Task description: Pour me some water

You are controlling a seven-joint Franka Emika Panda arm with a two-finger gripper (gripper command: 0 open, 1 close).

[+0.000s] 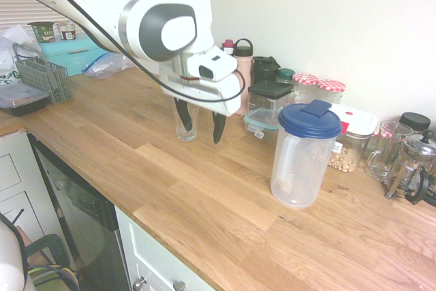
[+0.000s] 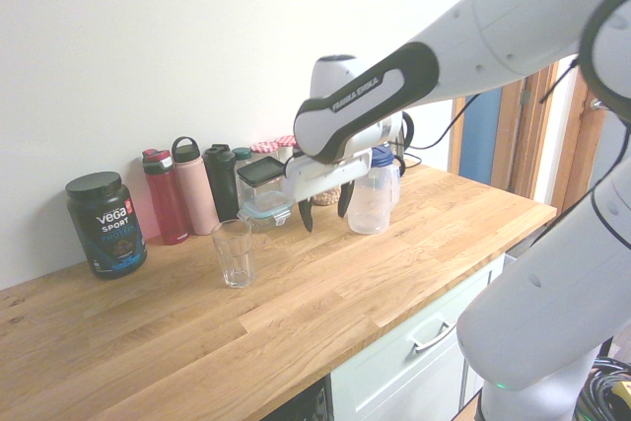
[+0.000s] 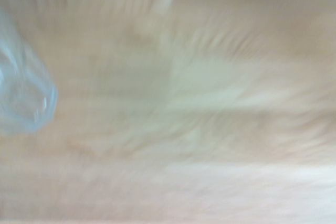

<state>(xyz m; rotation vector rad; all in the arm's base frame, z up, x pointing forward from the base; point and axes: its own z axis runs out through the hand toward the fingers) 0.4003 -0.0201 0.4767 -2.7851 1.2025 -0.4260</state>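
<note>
A clear plastic pitcher (image 1: 300, 165) with a blue lid (image 1: 310, 119) stands on the wooden counter (image 1: 204, 202). I cannot make out the water in these frames. An empty drinking glass (image 2: 233, 252) stands upright to one side of the pitcher (image 2: 375, 206). My gripper (image 1: 199, 122) hangs open above the counter between the two, with nothing between its fingers. In the first exterior view the glass (image 1: 185, 126) shows just behind the fingers. In the second exterior view the gripper (image 2: 324, 209) is close in front of the pitcher. The wrist view is blurred and shows the glass (image 3: 23, 100) at its edge.
Red, pink and dark bottles (image 2: 182, 194) line the wall, with storage jars (image 1: 327, 90), a lidded container (image 1: 269, 103) and a French press (image 1: 412, 165). A black protein tub (image 2: 105, 224) stands beside the bottles. A grey crate (image 1: 42, 76) sits at the counter's far end.
</note>
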